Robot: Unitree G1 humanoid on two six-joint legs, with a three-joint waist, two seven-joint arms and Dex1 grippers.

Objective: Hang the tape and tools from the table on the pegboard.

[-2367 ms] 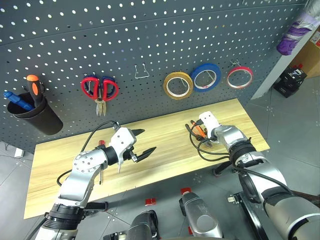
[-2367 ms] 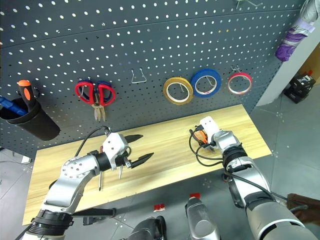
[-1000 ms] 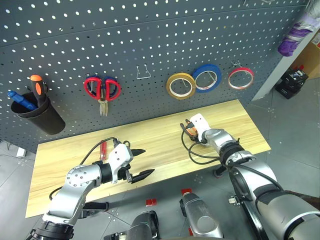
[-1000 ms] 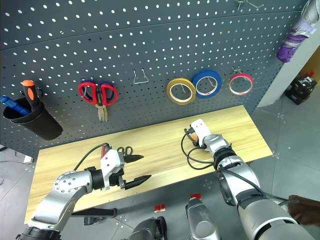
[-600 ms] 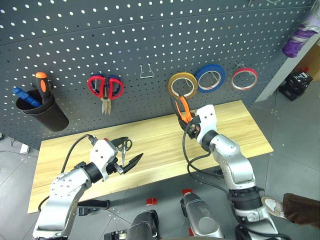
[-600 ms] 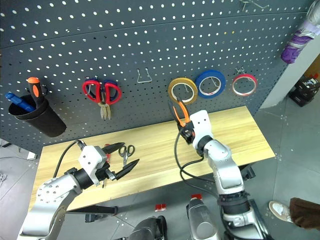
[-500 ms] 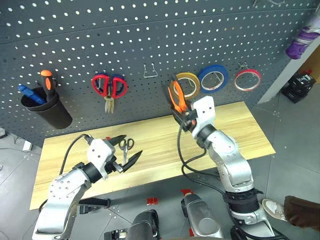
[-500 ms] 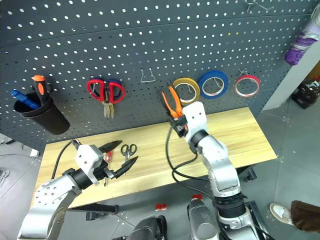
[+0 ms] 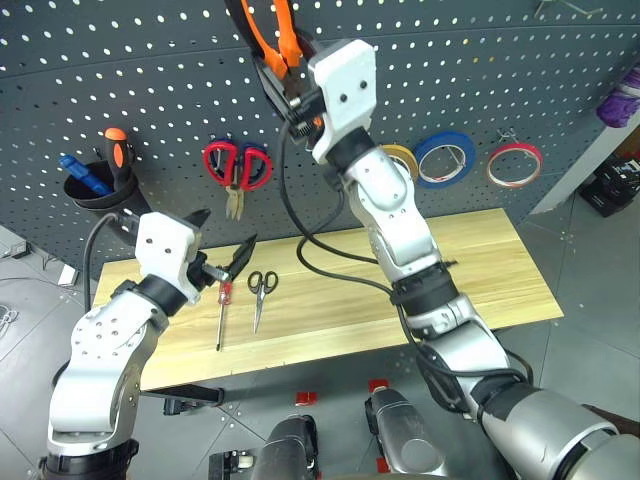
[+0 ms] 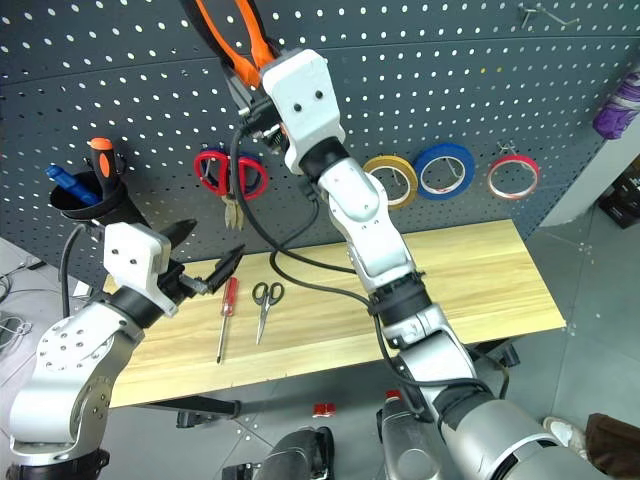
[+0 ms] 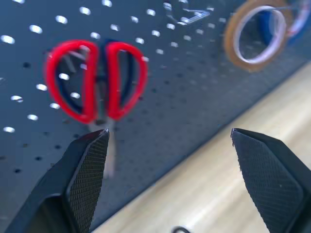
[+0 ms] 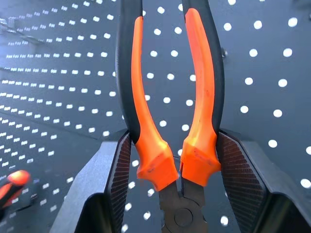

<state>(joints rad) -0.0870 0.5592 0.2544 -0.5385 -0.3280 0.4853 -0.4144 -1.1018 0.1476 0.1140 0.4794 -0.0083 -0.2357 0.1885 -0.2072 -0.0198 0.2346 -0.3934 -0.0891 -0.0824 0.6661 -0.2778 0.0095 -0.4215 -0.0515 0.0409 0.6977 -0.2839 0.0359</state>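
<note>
From the head views, our right end effector (image 9: 290, 80) clamps one orange-and-black pliers (image 9: 268, 30) high against the pegboard (image 9: 480, 60). Our left end effector (image 10: 205, 255) hangs released; just beyond it on the counter (image 10: 470, 270) lie one red-handled screwdriver (image 10: 225, 315) and one black scissors (image 10: 264, 303). Below the right end effector hang three tape rings, one being the tan tape (image 10: 392, 180). Our right wrist view shows both pliers handles pinched between the fingers (image 12: 119, 179).
</note>
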